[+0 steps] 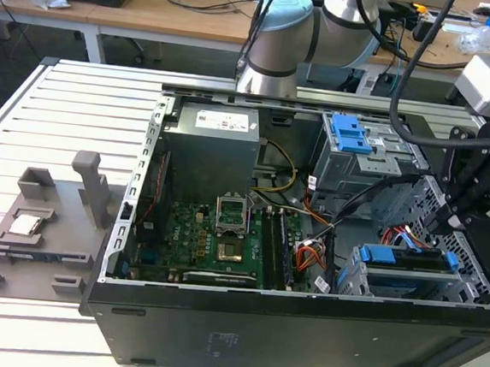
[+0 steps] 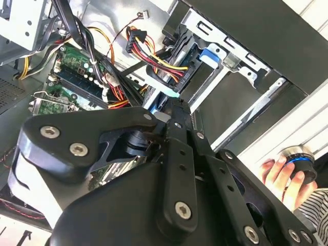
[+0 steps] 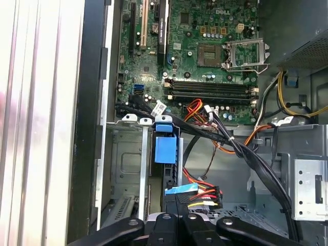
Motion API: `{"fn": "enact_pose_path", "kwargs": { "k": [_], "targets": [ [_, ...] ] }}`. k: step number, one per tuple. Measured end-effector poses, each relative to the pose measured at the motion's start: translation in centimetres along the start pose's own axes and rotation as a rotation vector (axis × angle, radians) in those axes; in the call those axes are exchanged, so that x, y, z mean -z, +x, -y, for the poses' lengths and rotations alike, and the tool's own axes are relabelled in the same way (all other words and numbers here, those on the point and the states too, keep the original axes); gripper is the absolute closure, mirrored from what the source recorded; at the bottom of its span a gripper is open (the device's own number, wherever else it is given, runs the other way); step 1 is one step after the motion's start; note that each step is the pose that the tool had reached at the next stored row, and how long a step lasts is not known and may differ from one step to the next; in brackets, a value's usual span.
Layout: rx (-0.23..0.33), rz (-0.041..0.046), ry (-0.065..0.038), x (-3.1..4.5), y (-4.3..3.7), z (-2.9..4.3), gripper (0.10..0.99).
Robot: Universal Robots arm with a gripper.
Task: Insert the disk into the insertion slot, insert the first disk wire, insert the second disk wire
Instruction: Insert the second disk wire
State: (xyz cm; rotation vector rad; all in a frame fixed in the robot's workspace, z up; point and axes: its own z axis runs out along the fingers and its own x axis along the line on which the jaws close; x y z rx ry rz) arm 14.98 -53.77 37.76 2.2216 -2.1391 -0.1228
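Note:
The disk [image 1: 406,259], in its bright blue carrier, lies in the insertion slot [image 1: 355,281] of the low perforated cage at the case's front right corner. My gripper [image 1: 449,229] hangs at the disk's end on the exterior view's right. In the first wrist view the carrier's blue tab [image 3: 165,148] sits beyond my gripper [image 3: 177,212]. The fingers are closed on nothing, against the blue plug of a disk wire [image 3: 180,189], at the disk's back edge. A second plug with red, yellow and black wires [image 3: 205,196] sits right beside it. The second wrist view shows my gripper [image 2: 174,105] against that blue plug [image 2: 166,92].
The motherboard [image 1: 223,233] and power supply [image 1: 210,146] fill the case's left half. A taller cage with a blue latch [image 1: 352,137] stands behind the disk. Loose cable bundles [image 1: 307,258] cross the middle. A person's hand [image 2: 279,174] holds a blue-ringed knob [image 2: 299,156] outside the case.

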Motion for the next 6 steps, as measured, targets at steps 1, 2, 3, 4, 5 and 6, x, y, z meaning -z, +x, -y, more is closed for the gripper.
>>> {"fn": "enact_pose_path", "kwargs": {
  "k": [1,2,3,4,5,6],
  "targets": [
    [0.000,-0.0001,0.000,0.01,0.00,0.00,0.980],
    [0.000,-0.0001,0.000,0.01,0.00,0.00,0.980],
    [0.000,-0.0001,0.000,0.01,0.00,0.00,0.980],
    [0.000,-0.0001,0.000,0.02,0.00,0.00,0.980],
    [0.000,0.0000,0.000,0.02,0.00,0.00,0.980],
    [0.000,-0.0001,0.000,0.02,0.00,0.00,0.980]
  ]
}}
